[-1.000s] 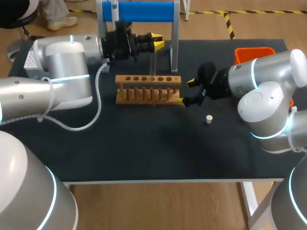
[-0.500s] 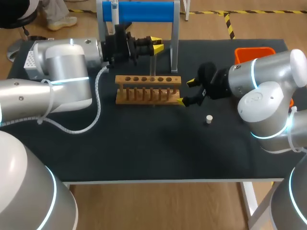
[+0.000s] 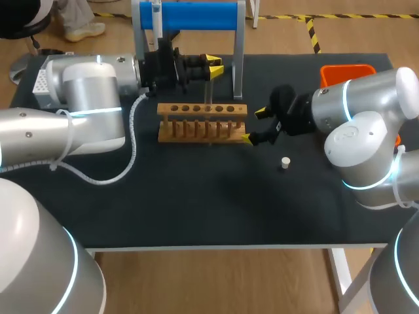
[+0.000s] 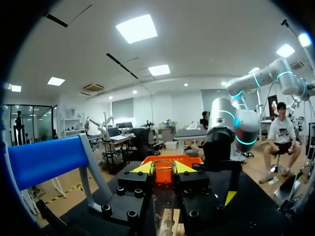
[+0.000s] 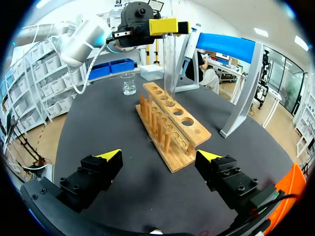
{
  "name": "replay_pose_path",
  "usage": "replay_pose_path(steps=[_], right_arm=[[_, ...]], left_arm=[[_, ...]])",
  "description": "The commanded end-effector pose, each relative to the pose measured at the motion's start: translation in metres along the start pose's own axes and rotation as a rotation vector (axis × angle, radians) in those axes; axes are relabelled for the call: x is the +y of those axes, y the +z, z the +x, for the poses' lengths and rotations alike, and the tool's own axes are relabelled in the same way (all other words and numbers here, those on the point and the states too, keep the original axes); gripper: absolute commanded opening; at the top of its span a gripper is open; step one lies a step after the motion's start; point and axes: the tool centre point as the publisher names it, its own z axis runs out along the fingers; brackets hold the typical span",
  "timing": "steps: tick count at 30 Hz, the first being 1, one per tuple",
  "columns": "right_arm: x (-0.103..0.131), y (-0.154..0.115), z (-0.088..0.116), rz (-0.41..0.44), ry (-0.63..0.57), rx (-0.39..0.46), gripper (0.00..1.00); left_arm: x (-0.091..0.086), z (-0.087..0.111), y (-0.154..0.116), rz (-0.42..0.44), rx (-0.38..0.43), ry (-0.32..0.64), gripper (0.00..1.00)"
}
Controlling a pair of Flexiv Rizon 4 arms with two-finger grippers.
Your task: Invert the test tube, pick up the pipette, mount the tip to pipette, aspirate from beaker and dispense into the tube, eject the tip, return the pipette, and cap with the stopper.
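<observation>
While left jaws pinch a clear glass test tube (image 3: pixel 209 88) over the wooden rack (image 3: pixel 203 124),
right jaws spread; pipetting and capping apparently remain.

Table (image 3: pixel 196 203): black cover, pale front edge.
Wooden rack (image 3: pixel 203 121) near middle; row of round holes along top rail, pegs along lower rail.
Just behind rack: stand (image 3: pixel 237 65), pale uprights, blue crossbar on top.
Small white stopper (image 3: pixel 285 161) upright on cover, alone, right of rack and apart from it.
Orange bin (image 3: pixel 347 70) at far right corner.
White perforated box (image 3: pixel 40 84) at far left edge, partly hidden.
Glass beaker (image 5: pixel 129 83) on cover beyond rack's left end, near stand's foot.
</observation>
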Motion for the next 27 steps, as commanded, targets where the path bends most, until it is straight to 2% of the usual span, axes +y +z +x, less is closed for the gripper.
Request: replay_pose_path(steps=[1,27], right_arm=[[-0.001,-0.001,0.0,-0.001,0.0,0.002,1.0],[-0.001,-0.001,0.0,-0.001,0.0,0.002,1.0]], left_arm=[[0.004,-0.001,0.001,-0.002,0.0,-0.006,0.0],[0.027,-0.008,-0.001,0.018,-0.015,-0.025,0.0]])
